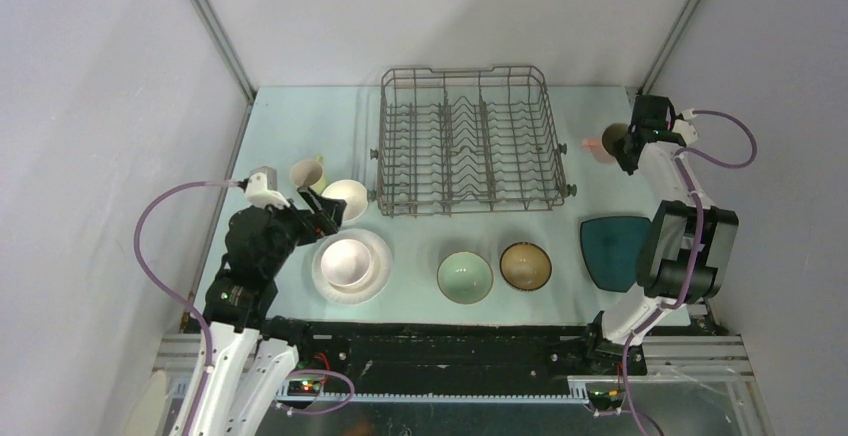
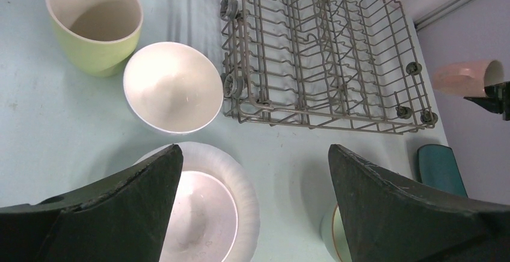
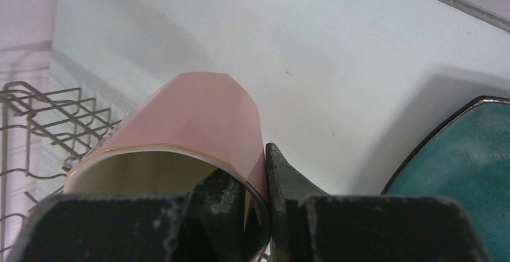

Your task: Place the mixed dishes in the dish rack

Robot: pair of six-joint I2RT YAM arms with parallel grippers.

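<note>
The right gripper (image 3: 264,172) pinches the rim of the pink mug (image 3: 198,112), tipped sideways just right of the dish rack (image 1: 465,141); best lifted clear of its wires before lowering; the left gripper (image 2: 254,154) is spread wide.

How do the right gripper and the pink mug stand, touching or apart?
Touching. The right wrist view shows the right gripper pinching the pink mug by its wall, one finger inside the rim, one outside.
</note>
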